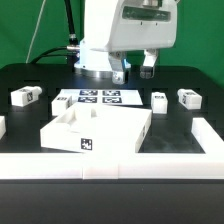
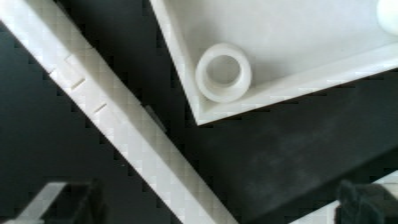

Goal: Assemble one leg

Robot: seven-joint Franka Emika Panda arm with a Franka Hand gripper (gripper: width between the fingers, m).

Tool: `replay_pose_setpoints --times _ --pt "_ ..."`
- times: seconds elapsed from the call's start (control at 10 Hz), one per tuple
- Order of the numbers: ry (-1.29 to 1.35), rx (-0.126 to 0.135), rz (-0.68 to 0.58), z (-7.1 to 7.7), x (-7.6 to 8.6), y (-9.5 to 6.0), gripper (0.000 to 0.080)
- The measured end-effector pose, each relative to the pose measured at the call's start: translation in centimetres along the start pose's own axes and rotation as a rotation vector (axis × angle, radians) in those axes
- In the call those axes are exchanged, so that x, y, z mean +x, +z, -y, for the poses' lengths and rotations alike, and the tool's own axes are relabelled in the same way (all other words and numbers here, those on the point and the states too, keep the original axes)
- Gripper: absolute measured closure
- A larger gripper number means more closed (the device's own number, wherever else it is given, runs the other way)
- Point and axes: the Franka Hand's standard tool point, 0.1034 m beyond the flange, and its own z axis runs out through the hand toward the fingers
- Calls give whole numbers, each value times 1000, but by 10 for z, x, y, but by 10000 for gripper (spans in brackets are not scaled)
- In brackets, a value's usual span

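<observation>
Four small white legs with tags lie on the black table in the exterior view: two at the left (image 1: 25,96) and two at the right (image 1: 159,99) (image 1: 188,98). The large white square panel (image 1: 95,128) lies near the front. My gripper (image 1: 135,68) hangs high over the front of the table, near the panel's front right corner, away from every leg. In the wrist view my gripper (image 2: 214,205) is open and empty, its dark fingertips (image 2: 63,205) wide apart. That view shows a panel corner with a round hole (image 2: 222,72). No leg shows there.
A raised white wall runs along the table's front (image 1: 110,165) and the exterior view's right (image 1: 205,135); it crosses the wrist view as a long bar (image 2: 111,105) beside the panel corner. Another white piece shows at the left edge (image 1: 2,125).
</observation>
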Motion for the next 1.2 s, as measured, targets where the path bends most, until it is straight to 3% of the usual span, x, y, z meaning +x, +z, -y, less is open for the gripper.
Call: replay_pose_setpoints --times 0.5,0.6,0.8,1.2 --pt "1 2 1 1 0 1 150" --pt "-94 14 10 6 -5 5 150" --pt "-238 64 48 17 -14 13 150" --pt "-250 80 58 23 -22 18 150"
